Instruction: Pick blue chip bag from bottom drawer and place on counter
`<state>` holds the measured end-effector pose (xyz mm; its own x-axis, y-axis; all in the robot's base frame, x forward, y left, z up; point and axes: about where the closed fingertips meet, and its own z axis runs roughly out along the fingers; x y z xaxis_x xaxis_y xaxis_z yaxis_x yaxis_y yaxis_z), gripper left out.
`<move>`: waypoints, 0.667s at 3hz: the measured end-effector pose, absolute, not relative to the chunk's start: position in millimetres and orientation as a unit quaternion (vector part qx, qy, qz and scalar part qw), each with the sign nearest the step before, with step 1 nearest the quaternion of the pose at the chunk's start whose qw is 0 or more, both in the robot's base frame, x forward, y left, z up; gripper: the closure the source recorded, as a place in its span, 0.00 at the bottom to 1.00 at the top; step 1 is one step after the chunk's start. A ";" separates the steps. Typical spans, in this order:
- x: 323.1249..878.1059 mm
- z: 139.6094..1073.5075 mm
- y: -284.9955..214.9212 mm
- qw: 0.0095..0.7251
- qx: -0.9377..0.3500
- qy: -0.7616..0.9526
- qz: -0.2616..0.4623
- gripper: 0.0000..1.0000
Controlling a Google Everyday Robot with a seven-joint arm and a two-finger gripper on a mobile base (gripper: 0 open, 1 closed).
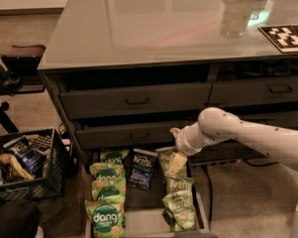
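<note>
Drawer cabinet seen from the front and above. The white, rounded robot arm [237, 133] enters at the right edge, where it is cut off, and reaches down to the long, shallow dark grey bottom drawer [147, 221]. The drawer stands open at floor level, and its near end is cut off by the lower edge. The cream-coloured end effector [176, 162] hangs low over the right-hand row of pale green snack bags [180, 205]. It is spread wide open; whether it touches the bag beneath cannot be told. The small dark navy-blue crinkly chip bag [142, 168] lies in the middle row at the back of the drawer, just left of the end effector and apart from it. Green "dang" bags [108, 205] fill the left row. The glossy grey-green bench [153, 29] above carries a black-and-white patterned card [285, 36] and a clear vessel [233, 20] that is hard to make out. A black plastic lattice crate [31, 186] stands on the floor at left, its contents indistinct.
</note>
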<state>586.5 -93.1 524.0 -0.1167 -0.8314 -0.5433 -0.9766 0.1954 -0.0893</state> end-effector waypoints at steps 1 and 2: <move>586.5 523.9 -93.1 0.247 -0.617 0.733 0.147 0.00; 588.3 510.4 -82.5 0.256 -0.619 0.728 0.145 0.00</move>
